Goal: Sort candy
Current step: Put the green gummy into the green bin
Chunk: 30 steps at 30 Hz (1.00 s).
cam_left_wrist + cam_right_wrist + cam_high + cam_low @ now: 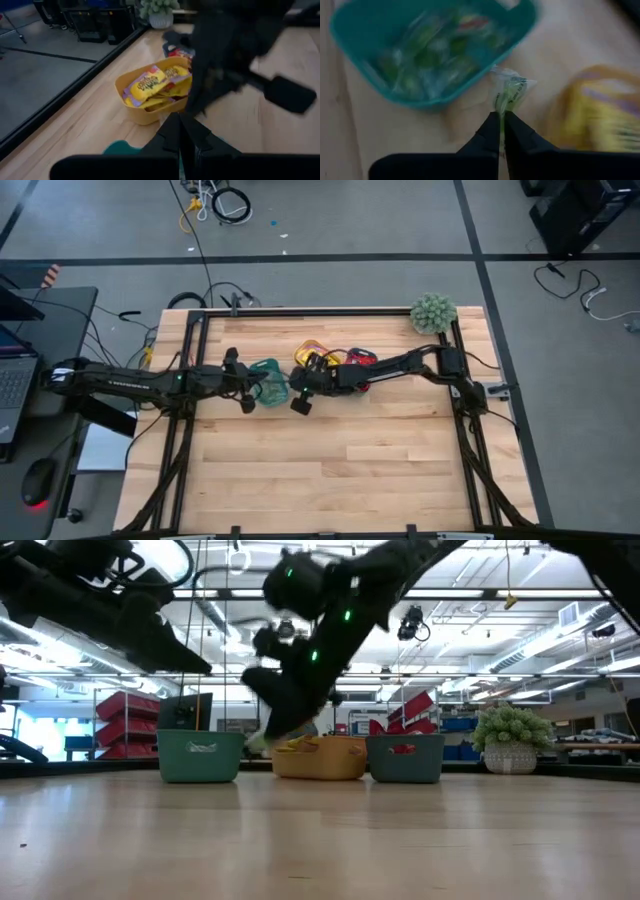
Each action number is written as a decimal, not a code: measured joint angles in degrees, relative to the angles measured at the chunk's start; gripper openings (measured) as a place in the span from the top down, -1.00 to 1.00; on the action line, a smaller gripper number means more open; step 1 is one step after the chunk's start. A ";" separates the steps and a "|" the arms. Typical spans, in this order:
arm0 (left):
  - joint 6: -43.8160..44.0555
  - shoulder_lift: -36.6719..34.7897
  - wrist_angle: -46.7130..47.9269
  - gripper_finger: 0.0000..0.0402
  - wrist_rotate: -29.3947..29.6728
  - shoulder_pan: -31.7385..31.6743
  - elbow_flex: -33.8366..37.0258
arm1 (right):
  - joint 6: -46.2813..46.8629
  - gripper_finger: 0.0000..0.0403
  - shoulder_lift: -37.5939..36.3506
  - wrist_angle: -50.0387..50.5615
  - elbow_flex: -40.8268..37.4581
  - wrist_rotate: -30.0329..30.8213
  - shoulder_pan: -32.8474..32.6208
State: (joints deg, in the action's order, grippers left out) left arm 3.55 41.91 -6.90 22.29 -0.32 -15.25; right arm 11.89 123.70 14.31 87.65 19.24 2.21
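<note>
Nearest in the right wrist view, the right gripper (500, 116) is clenched on a pale green wrapped candy (510, 90), pinching its clear wrapper at the lower end; the print on it is too blurred to read. Just beyond it stands the teal tray (365, 75), holding many more green pieces, too blurred to count. From above, this gripper (300, 404) hangs between the teal tray (268, 380) and the yellow tray (312, 352).

The left gripper (181, 131) is clamped shut on nothing, above the teal tray's edge. Ahead of it the yellow tray (145, 114) holds several yellow packets (150, 82) with dark lettering that I cannot read. A third tray (405, 762) carries red packets (402, 748). Three trays in all. Farthest back sits one fuzzy green plant (433, 312).
</note>
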 joint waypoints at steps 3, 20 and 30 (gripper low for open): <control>1.61 -2.52 1.43 1.00 0.52 0.00 0.00 | 1.61 0.98 -3.58 2.03 0.00 1.63 -0.08; 20.96 -6.19 17.25 1.00 9.83 0.01 0.00 | 11.53 0.99 0.87 -13.81 2.82 -3.89 -1.33; 25.73 -6.21 23.27 1.00 3.92 0.07 0.00 | 11.91 0.68 1.18 -15.18 2.82 -4.15 -1.31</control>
State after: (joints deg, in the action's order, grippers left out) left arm 29.28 35.70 16.38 26.21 -0.25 -15.25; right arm 23.79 124.88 -0.87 90.48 15.09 0.91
